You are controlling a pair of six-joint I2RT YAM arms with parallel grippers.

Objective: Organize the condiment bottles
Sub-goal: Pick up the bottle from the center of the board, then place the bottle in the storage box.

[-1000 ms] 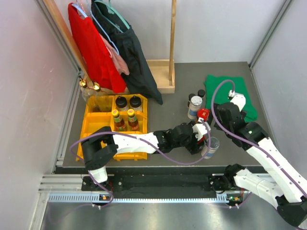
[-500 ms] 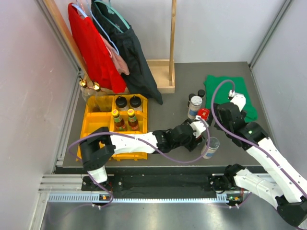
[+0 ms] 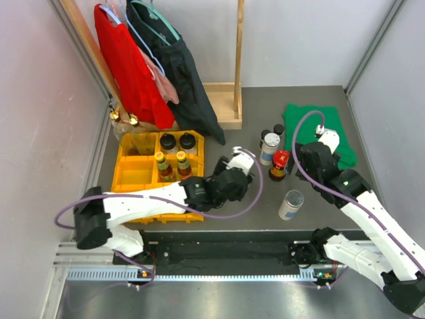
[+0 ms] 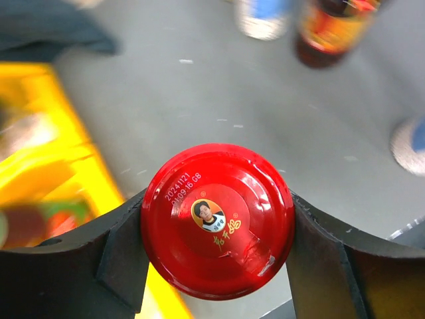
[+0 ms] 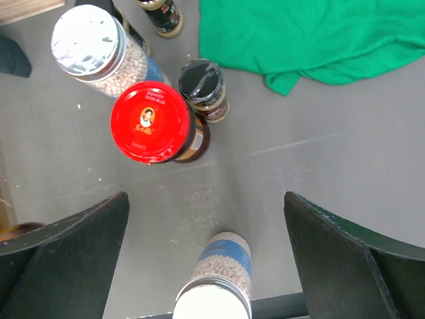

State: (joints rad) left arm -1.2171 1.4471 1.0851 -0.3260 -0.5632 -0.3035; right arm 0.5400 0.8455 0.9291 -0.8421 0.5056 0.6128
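Several condiment bottles dot a grey table between pale walls.

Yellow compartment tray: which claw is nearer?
Left. Left claw, gripping a red-lidded jar, is beside the tray; right claw is farther off, near the green cloth.

One red-lidded jar is gripped upright; second red jar stands just beside black-capped jar and silver-lidded canister.
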